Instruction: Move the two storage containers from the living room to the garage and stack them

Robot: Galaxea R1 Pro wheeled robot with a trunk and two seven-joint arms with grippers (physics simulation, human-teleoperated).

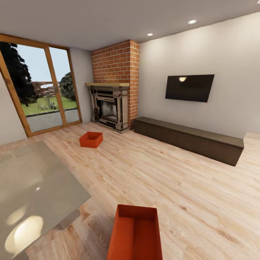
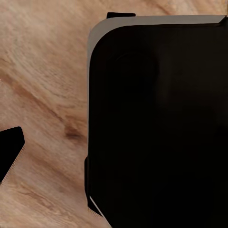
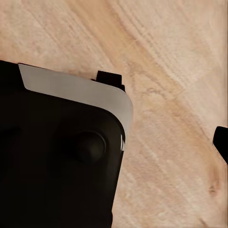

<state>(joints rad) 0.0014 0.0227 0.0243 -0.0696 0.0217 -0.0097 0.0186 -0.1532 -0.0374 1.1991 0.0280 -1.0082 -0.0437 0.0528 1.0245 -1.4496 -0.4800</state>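
In the living room, one orange-red storage container [image 1: 137, 233] sits on the wood plank floor [image 1: 173, 173] directly below the camera, the other [image 1: 91, 139] lies near the brick fireplace [image 1: 112, 104] (both awaiting pickup), and both grippers' fingers are apart.

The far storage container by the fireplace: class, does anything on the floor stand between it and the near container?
Nothing visible does. Bare wood floor runs from the near container to the far storage container; the glass table sits off to the left.
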